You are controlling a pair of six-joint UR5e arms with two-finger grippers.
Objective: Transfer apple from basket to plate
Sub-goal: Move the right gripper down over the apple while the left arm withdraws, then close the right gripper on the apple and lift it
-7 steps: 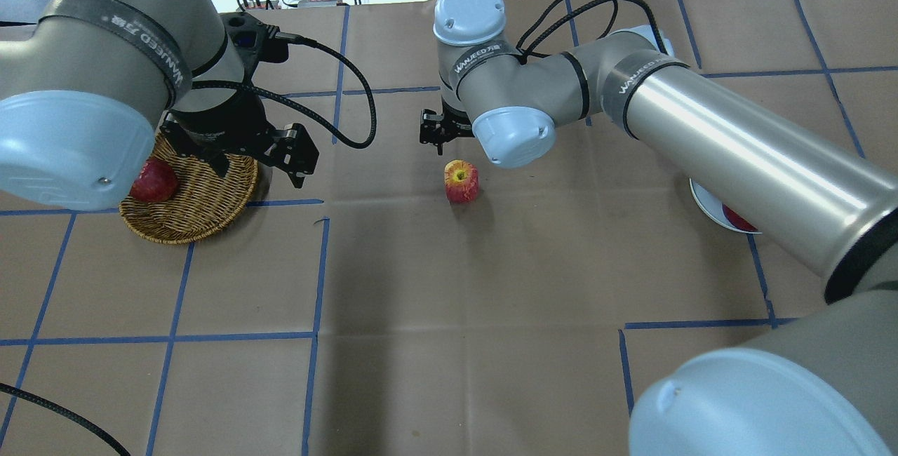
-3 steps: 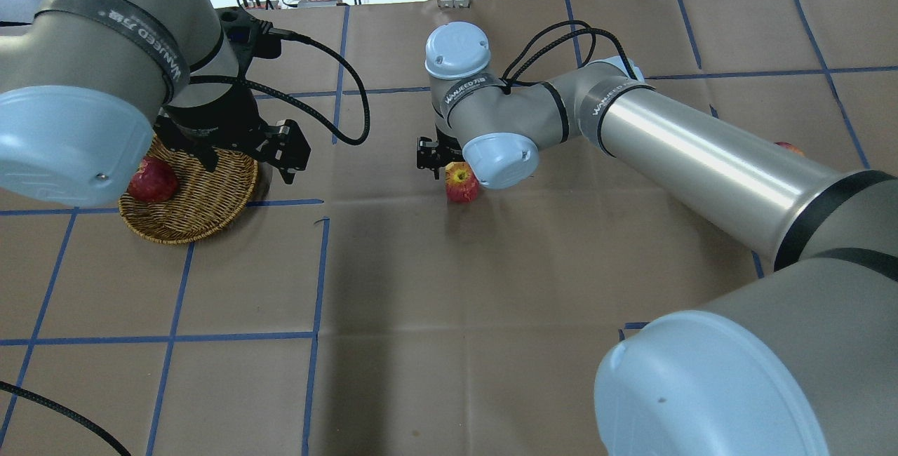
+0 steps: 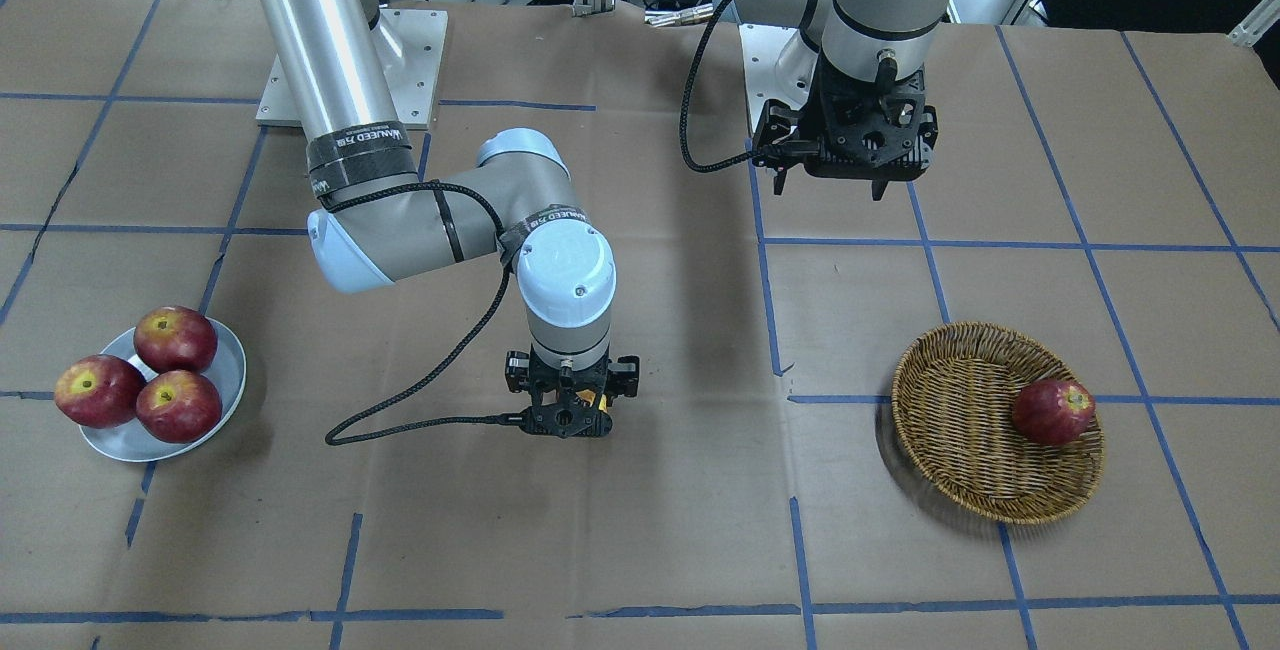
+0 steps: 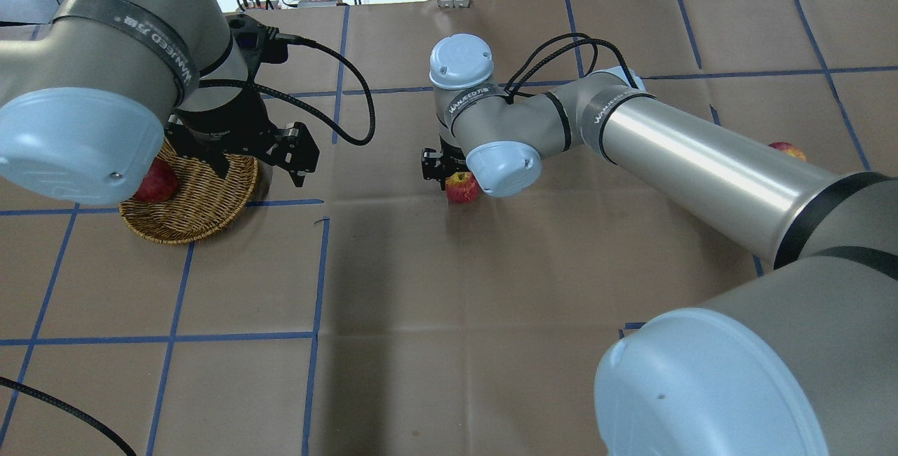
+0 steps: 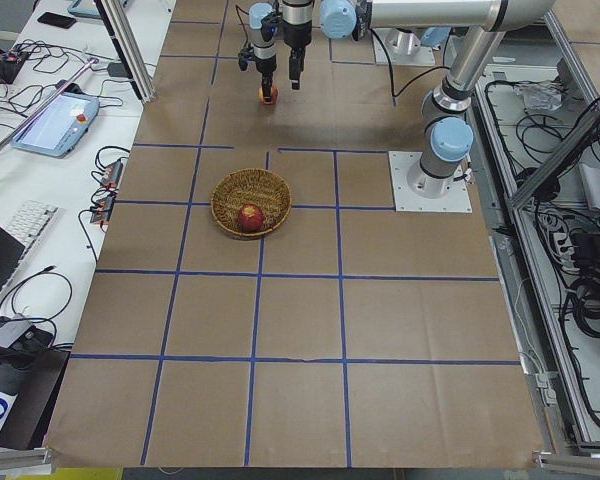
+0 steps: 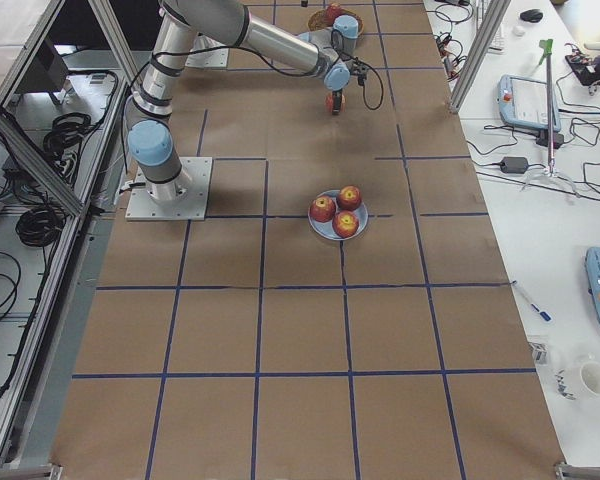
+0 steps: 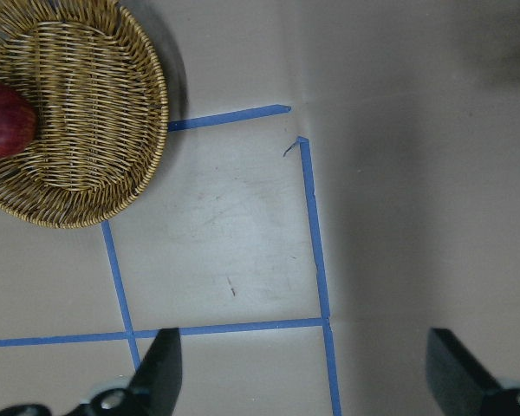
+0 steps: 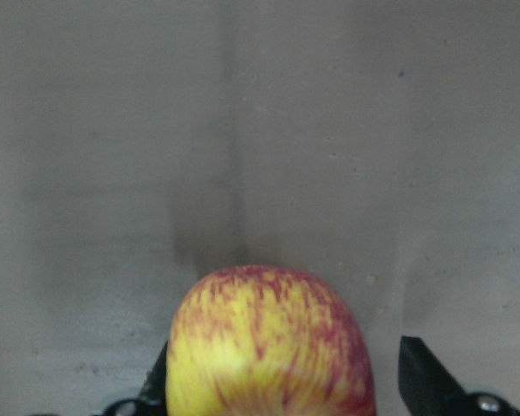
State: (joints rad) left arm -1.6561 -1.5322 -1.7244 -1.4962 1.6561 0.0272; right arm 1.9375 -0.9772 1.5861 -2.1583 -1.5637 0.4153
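The yellow-streaked apple (image 4: pixel 461 189) stands on the brown paper at mid-table, outside the basket (image 4: pixel 203 214). My right gripper (image 8: pixel 284 357) is open and down around it, a finger on each side; the right finger (image 8: pixel 420 373) stands clear of the skin. From the front (image 3: pixel 565 420) the gripper hides most of the apple. My left gripper (image 7: pixel 308 368) is open and empty, hanging above the table beside the basket (image 7: pixel 78 113). The grey-blue plate (image 3: pixel 232 362) lies far off on my right side.
One dark red apple (image 3: pixel 1052 411) lies in the wicker basket (image 3: pixel 960 430). Three dark red apples (image 3: pixel 177 405) fill the plate. My right arm's long tube (image 4: pixel 701 161) spans the table between the plate and the streaked apple.
My right gripper has come down and forward from behind the streaked apple and now straddles it. The apple has not moved. My left arm has barely shifted.
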